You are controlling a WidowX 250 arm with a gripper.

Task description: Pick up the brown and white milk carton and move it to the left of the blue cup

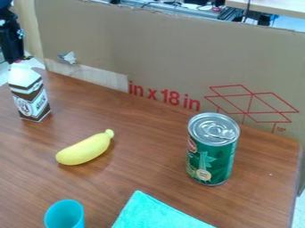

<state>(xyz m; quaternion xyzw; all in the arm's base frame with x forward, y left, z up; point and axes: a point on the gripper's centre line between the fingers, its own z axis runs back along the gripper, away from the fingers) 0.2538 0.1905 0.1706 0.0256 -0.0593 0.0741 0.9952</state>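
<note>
Hanging at the top of the upright carton (30, 98), the gripper (18, 59) is released or clenched, I cannot tell; a yellow banana (85, 149) lies nearby.

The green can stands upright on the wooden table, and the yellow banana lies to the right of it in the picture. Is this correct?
Not quite: the camera view shows the yellow banana to the left of the green can. The can does stand upright on the wooden table.
</note>
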